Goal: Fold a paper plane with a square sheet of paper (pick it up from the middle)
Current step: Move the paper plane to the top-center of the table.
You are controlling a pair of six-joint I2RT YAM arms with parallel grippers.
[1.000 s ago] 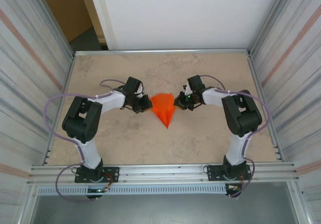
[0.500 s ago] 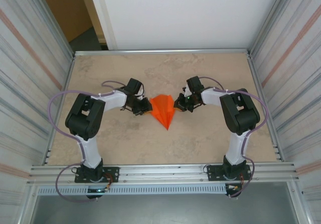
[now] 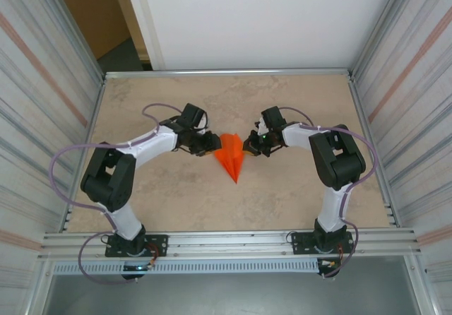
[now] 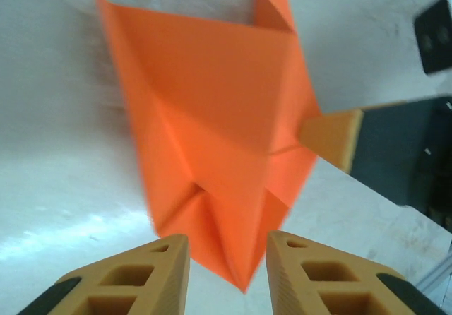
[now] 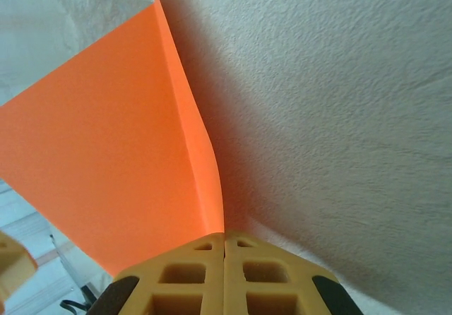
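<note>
The orange paper plane (image 3: 232,157) lies mid-table as a narrow dart, its point toward the arms' bases. My left gripper (image 3: 210,144) sits at its left side with the jaws open. In the left wrist view a corner of the folded paper (image 4: 219,131) reaches into the gap between the tan fingers (image 4: 159,265) of that gripper (image 4: 227,239), and I cannot tell if it touches them. My right gripper (image 3: 248,145) is at the paper's right side. In the right wrist view this gripper (image 5: 224,236) is shut on the edge of a raised orange flap (image 5: 106,167).
The beige stone-patterned table (image 3: 296,195) is framed by ribbed metal walls on the left (image 3: 42,117) and right (image 3: 409,117), with a rail (image 3: 233,239) along the near edge. The right gripper's fingertip (image 4: 332,137) shows at the paper's right edge in the left wrist view.
My left gripper has opened and released the paper's left edge, and it has lifted a little. The paper looks narrower, its sides drawn together. The right gripper kept its hold.
</note>
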